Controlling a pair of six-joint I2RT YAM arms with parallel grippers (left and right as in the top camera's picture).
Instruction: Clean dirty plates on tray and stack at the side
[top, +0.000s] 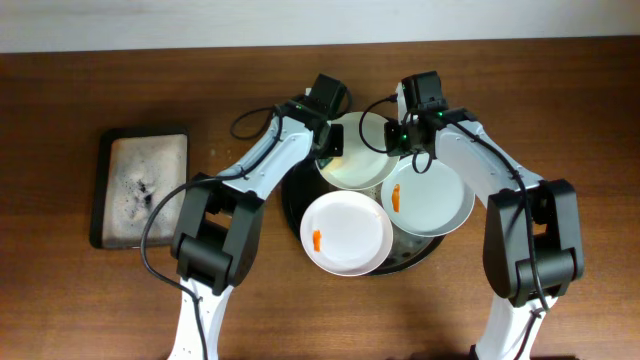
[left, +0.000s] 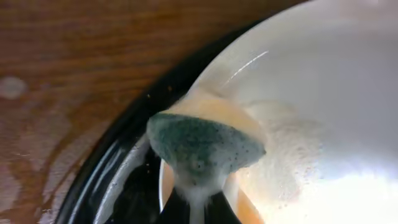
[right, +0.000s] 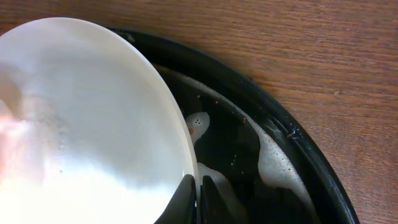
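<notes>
At the back of the tray (top: 293, 208), the right gripper (right: 198, 194) is closed on the rim of one plate (top: 355, 168) and seems to hold it a little raised. The left gripper (top: 329, 152) is closed on a wet sponge (left: 205, 146) that presses on this plate near its edge. I think the danger is that the soapy rim is pinched at one small place only. A hard push of the sponge may then turn the plate or slide it out of the fingers, onto the front plate (top: 345, 232) or the right-hand plate (top: 437, 203), which lie just beside it on the tray, both with an orange smear.
</notes>
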